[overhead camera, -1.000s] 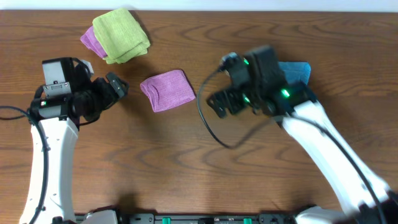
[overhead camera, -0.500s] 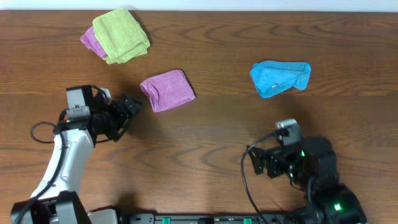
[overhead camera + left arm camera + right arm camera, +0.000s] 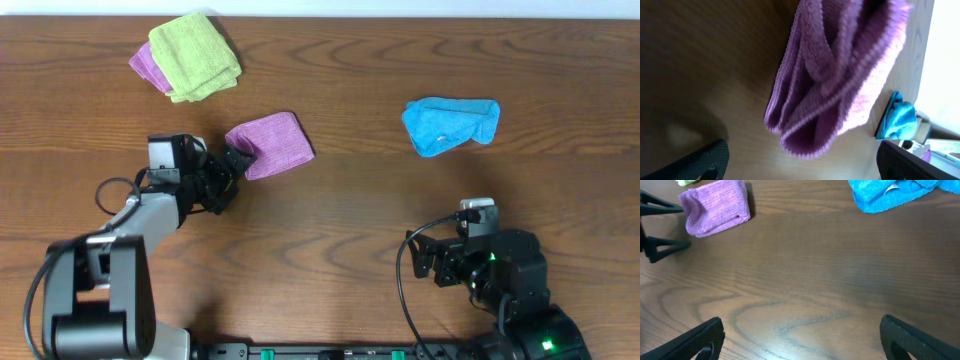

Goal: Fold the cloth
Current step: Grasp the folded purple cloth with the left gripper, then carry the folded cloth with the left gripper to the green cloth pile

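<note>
Far left on the brown wooden bench (image 3: 330,230), a folded lime-green terry cloth (image 3: 195,55) lies on top of a second purple cloth (image 3: 145,68), which shows only at its left edge. Nearer and to the right, the left end effector (image 3: 232,172) points rightward with its fingers (image 3: 662,207) spread wide and holding nothing. The far fingertip reaches the left end of the lilac-purple terry cloth (image 3: 270,145), and the near fingertip lies just beside it on the bench.

The cloth rests left of centre, well apart from the other cloths, folded into a compact, thick rectangular bundle. Its long axis runs left to right, with the right end tilted slightly toward the far side. The left end faces the end effector and shows several stacked, rounded layers of looped pile in the left wrist view.

At far right lies a bunched bright blue terry cloth (image 3: 450,125). Near right, the right end effector (image 3: 440,262) is wide open over bare bench, gripping nothing.
</note>
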You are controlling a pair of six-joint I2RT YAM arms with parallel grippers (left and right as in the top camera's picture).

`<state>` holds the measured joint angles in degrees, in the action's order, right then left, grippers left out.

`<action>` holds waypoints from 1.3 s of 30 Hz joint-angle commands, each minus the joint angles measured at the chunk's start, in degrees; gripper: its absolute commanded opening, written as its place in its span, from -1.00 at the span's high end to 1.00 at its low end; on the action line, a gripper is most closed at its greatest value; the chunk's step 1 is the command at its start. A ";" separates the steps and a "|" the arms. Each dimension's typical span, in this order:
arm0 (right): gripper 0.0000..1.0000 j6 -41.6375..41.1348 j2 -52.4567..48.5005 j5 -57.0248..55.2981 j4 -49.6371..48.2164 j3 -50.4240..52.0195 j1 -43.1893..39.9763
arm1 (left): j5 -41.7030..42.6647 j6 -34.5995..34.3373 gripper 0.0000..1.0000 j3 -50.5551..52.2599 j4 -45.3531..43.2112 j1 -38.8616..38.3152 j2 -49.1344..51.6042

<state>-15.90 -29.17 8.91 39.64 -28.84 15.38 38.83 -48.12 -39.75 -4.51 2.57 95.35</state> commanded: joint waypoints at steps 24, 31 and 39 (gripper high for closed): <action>-0.99 -0.81 0.28 -0.76 0.02 0.46 -0.57 | -1.99 -6.99 0.88 -2.78 -21.05 -6.29 13.60; -0.98 -0.81 0.28 -0.76 0.02 0.46 -0.57 | -0.90 -8.83 0.88 -26.23 -8.81 -6.29 13.51; -0.99 -0.81 0.28 -0.76 0.02 0.46 -0.57 | -15.76 -0.76 0.88 -51.30 10.84 -5.88 15.23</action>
<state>-15.97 -29.12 8.69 39.59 -28.73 15.38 29.10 -53.17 -86.21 5.21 -3.81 109.21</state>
